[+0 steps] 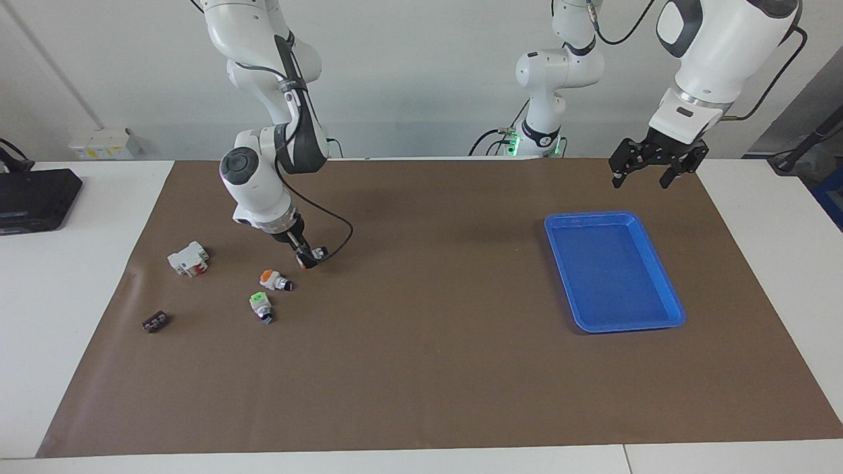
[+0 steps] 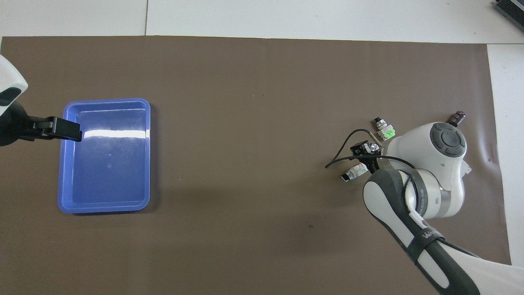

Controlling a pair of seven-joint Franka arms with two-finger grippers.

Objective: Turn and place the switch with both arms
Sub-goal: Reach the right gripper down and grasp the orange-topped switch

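Observation:
My right gripper [image 1: 308, 257] is open over the switch [image 1: 304, 261], which has an orange end and a black tip. It hangs low over the mat at the right arm's end of the table. In the overhead view the switch [image 2: 353, 173] sticks out beside the right wrist. My left gripper [image 1: 648, 174] hangs open and empty in the air over the edge of the blue tray [image 1: 662, 280] that is on the left in the overhead view. It waits there.
A stubby orange-ended switch [image 1: 272, 281] and a green-ended switch [image 1: 261, 303] lie just past the right gripper. A white block with red [image 1: 188, 258] and a small dark part [image 1: 155, 321] lie nearer the table's end. A black box [image 1: 33, 197] sits off the mat.

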